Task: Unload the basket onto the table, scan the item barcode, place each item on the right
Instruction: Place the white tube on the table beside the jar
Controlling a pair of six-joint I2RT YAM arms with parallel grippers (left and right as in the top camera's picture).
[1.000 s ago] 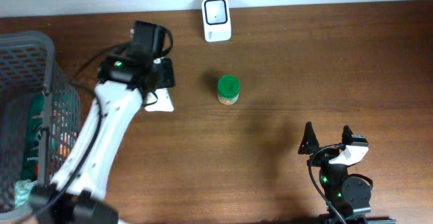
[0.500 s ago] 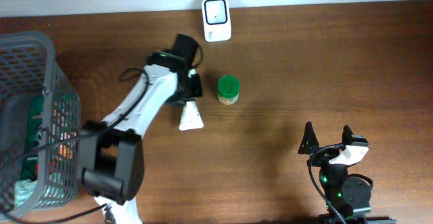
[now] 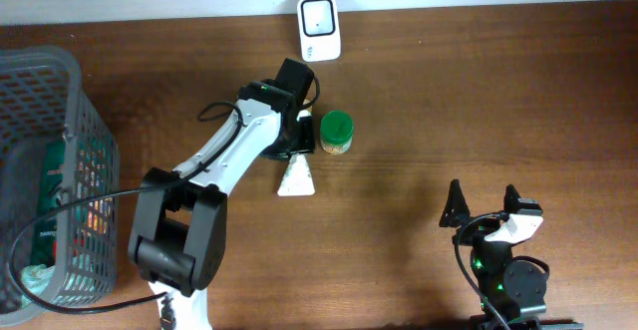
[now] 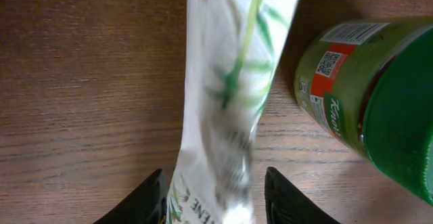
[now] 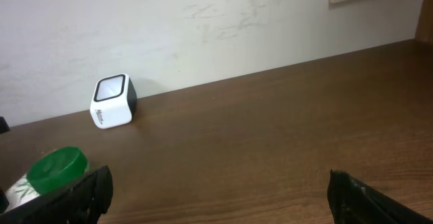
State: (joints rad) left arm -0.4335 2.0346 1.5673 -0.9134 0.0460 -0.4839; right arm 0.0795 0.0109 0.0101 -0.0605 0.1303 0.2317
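A white pouch (image 3: 297,178) with green leaf print lies on the table just left of a green-lidded jar (image 3: 336,132). My left gripper (image 3: 300,149) sits over the pouch's top end. In the left wrist view the blurred pouch (image 4: 230,82) runs between the jaws of the left gripper (image 4: 215,183), which stand apart, with a gap on the right side. The jar (image 4: 365,102) lies close on the right, codes showing on its label. The white scanner (image 3: 319,15) stands at the table's back edge. My right gripper (image 3: 483,202) rests open near the front right, holding nothing.
A grey wire basket (image 3: 40,71) with several packaged items stands at the left edge. The right wrist view shows the scanner (image 5: 112,101) against the wall, the jar's lid (image 5: 57,166) at lower left, and the right gripper (image 5: 218,183) over bare wood.
The left arm has swung right from near the basket, carrying the pouch beside the jar. Its jaws, shut before, now stand apart round the pouch. The right arm has not moved.
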